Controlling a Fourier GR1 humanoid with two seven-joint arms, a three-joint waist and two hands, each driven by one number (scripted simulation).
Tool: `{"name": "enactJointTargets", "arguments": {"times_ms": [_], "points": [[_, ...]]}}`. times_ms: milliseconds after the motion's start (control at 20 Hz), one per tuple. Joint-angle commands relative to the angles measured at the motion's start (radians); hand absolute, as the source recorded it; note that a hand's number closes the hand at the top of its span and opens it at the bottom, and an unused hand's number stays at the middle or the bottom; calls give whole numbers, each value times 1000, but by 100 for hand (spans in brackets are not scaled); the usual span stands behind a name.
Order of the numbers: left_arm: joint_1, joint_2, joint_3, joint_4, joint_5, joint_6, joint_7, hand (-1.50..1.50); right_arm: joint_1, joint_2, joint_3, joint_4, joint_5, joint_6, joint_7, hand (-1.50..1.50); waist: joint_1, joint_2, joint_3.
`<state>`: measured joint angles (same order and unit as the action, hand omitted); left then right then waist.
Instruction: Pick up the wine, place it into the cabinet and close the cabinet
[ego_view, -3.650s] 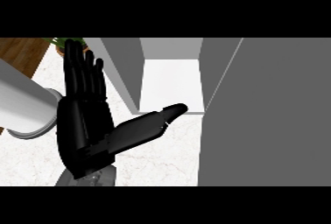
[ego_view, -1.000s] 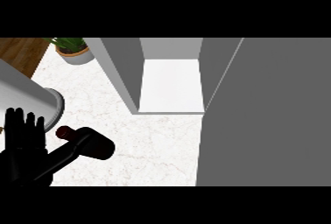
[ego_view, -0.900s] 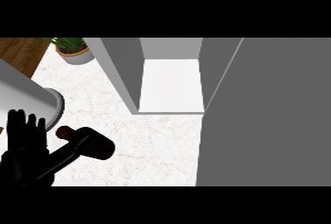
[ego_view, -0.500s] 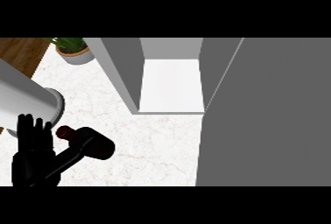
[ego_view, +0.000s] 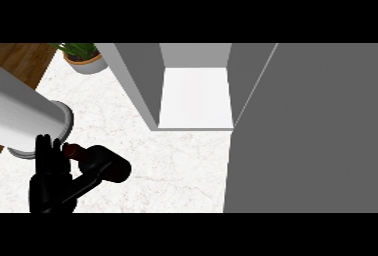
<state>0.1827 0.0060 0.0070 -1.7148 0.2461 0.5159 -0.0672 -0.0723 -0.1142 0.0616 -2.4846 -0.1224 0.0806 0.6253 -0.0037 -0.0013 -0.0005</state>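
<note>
Left hand sat at 8 o'clock, low on the marble desk, fingers straight and pointing up, thumb angled out toward the wine. Hand wasn't curled round anything. Wine stood upright on the desk, dark body with reddish neck toward 9 o'clock, touching or just beside the thumb; can't tell which. Open cabinet at 12 o'clock, its door at 3 o'clock. Potted plant at 11 o'clock.

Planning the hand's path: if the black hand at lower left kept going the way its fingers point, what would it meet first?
Probably the grey forearm's end, just above the black hand's fingers; depth is unclear.
</note>
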Motion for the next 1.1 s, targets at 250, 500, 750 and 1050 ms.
{"name": "enactJointTargets", "arguments": {"times_ms": [250,500,750,1050], "points": [[-20,-6,3,125,80,-30,-130,-150,43,23,4,-105,-51,7,18,-150,1,0,0],[1,-6,2,173,89,-62,-162,-150,45,21,-16,-158,-80,-1,72,-150,-1,0,0],[-33,-6,2,292,125,-101,-257,-150,29,44,23,-77,-27,4,16,-150,2,1,0],[-106,-6,-11,378,173,-57,-291,-150,-22,18,-6,-141,-79,-7,109,-150,-4,1,0]]}}
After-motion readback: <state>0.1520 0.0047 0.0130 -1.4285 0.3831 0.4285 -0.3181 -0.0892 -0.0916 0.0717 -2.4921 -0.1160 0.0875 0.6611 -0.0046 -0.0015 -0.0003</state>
